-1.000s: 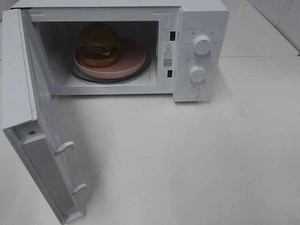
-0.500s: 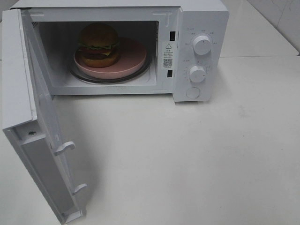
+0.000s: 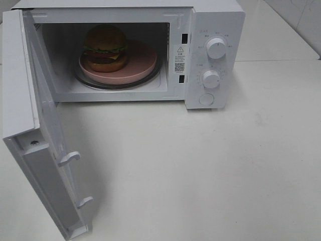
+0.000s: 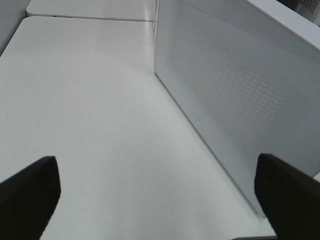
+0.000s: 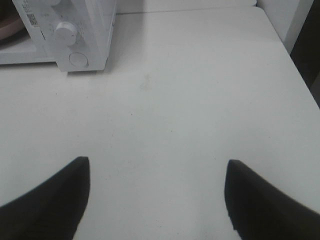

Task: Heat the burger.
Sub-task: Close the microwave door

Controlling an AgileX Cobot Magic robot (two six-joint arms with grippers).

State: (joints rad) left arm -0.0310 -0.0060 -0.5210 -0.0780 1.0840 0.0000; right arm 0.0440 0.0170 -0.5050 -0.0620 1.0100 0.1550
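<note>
The burger (image 3: 105, 47), with golden-brown bun, lettuce, cheese and dark patty, stands on the left part of a pink round plate (image 3: 139, 60) on the glass turntable inside the white microwave (image 3: 215, 20). The microwave door (image 3: 37, 130) hangs wide open toward the front left. Neither gripper shows in the exterior high view. My left gripper (image 4: 157, 197) is open and empty, close beside the door's outer perforated panel (image 4: 235, 95). My right gripper (image 5: 155, 200) is open and empty above bare table, well in front and to the right of the microwave's control panel (image 5: 70, 35).
The microwave has two white dials (image 3: 216, 47) and a round button (image 3: 206, 99) on its right panel. The white table (image 3: 210, 170) spreads in front of and right of the microwave. In the right wrist view the table's right edge (image 5: 287, 47) meets a dark gap.
</note>
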